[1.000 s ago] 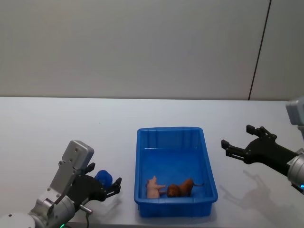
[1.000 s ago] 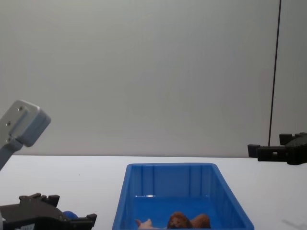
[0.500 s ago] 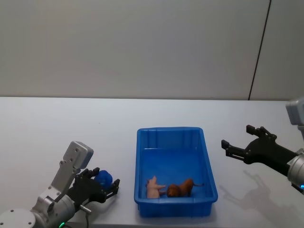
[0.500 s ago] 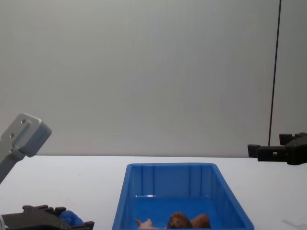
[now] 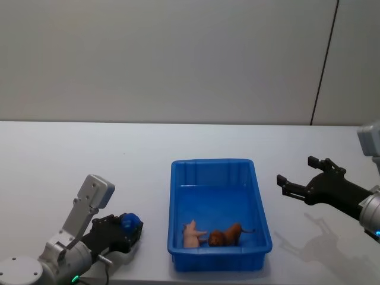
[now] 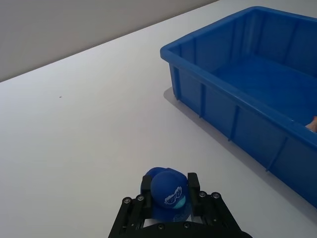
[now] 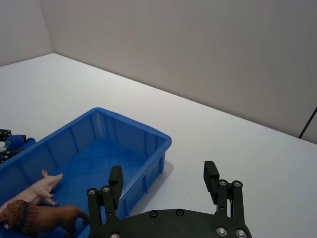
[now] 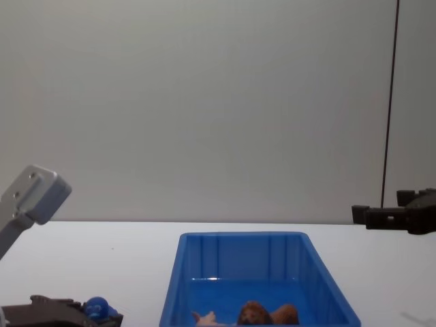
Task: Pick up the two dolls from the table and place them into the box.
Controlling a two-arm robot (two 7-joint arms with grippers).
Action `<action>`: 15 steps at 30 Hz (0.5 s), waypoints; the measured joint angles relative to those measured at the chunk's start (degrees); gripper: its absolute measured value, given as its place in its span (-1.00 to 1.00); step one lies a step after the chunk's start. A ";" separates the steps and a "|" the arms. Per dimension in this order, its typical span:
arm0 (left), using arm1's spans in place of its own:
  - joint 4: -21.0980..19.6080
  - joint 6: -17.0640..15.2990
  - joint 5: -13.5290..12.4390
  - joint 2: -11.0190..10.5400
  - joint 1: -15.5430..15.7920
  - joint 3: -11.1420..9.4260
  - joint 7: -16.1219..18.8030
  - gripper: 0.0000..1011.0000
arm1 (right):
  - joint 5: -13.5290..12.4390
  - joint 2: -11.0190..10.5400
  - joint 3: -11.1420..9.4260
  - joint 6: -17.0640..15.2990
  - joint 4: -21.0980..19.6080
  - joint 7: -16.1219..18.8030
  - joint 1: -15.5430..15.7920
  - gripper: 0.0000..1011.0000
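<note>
- The left gripper (image 5: 126, 230) is seen low over the table (image 5: 71, 160), to the left of the box (image 5: 261, 228), its fingers pinched on the blue figurine (image 5: 130, 223)
- In the left wrist view the grip is shown closely: the blue figurine (image 6: 168, 192) is clamped between the two black fingers (image 6: 147, 182) of the left gripper (image 6: 169, 184), and a white goggle-like print is visible on its rounded front, a detail not made out from the head
- In the chest view, the blue figurine (image 8: 96, 308) is glimpsed from the side as a small blue ball at the tip of the left gripper (image 8: 95, 315), just left of the box (image 8: 242, 236)
- The lion (image 5: 226, 236) is found inside the box near its front wall, with a pink pig (image 5: 192, 233) just beside it on the left
- In the right wrist view the lion (image 7: 34, 218) and the pink pig (image 7: 34, 188) are shown lying side by side on the floor of the box (image 7: 148, 133)
- The right gripper (image 5: 301, 176) is held above the table well to the right of the box, fingers spread wide and empty; the spread is confirmed in the right wrist view (image 7: 163, 176)
</note>
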State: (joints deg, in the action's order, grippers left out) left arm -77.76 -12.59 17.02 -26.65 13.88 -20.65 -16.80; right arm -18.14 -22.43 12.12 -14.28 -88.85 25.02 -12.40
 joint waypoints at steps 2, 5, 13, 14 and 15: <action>-0.34 -0.44 -0.32 -0.10 0.11 0.13 -0.04 -0.18 | 0.00 0.00 0.00 0.00 0.00 0.00 0.00 0.98; -1.24 -0.90 -0.98 -0.32 0.35 0.37 -0.05 -0.22 | 0.00 0.00 0.00 0.00 0.00 0.00 0.00 0.98; -4.86 -2.11 -4.32 -0.66 2.05 1.04 -0.84 -0.33 | 0.00 0.00 0.00 0.00 0.00 0.00 0.00 0.98; -5.11 -2.17 -4.87 -0.63 2.31 1.07 -1.08 -0.34 | 0.00 0.00 0.00 0.00 0.00 0.00 0.00 0.98; -5.43 -2.19 -5.25 -0.55 2.67 1.10 -1.27 -0.34 | 0.00 0.00 0.00 0.00 0.00 0.00 0.00 0.98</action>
State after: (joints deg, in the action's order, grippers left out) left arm -83.19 -14.79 11.78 -27.20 16.55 -19.55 -18.07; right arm -18.14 -22.43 12.12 -14.29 -88.85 25.02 -12.40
